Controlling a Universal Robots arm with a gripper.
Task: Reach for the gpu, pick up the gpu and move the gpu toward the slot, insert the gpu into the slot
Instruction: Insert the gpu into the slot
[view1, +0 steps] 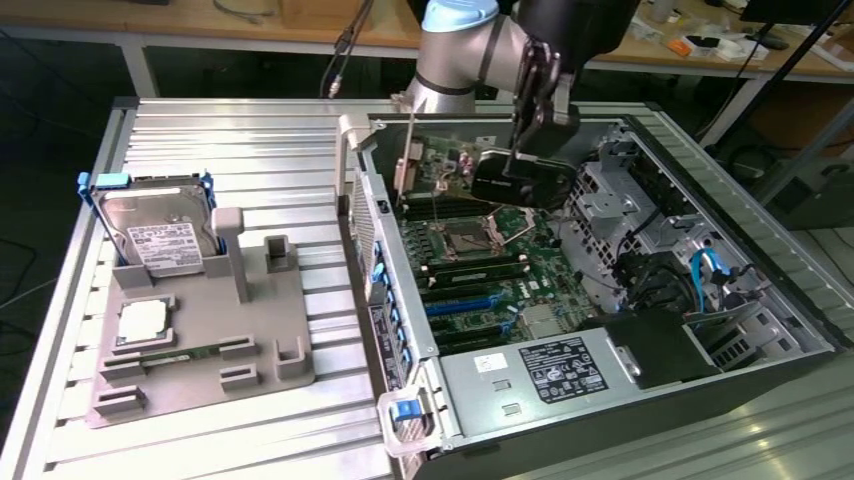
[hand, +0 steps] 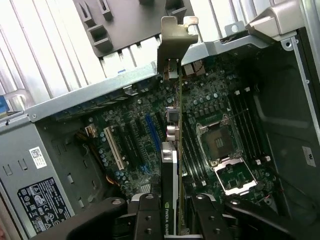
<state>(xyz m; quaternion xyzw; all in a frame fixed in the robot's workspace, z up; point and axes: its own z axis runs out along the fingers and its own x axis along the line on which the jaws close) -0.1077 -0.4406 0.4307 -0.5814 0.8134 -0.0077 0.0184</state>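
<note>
Wrist view looks along the gpu (hand: 172, 165), which your claw (hand: 175, 225) grips on edge, half shut on its two faces, so the contact edge can drop into the slots (hand: 152, 131) on the board (hand: 220, 100) (bracket (hand: 175, 40) toward the case's (hand: 75, 102) rear wall). The exterior view adds height: in the upper middle of its frame the gpu seems to hang clear of the board, not yet seated.

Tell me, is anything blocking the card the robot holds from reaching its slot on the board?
Nothing visible does. The fingers grip the gpu edge-on over the motherboard, and the expansion slots beside its lower edge look bare, with no cable or other card lying across them.
</note>
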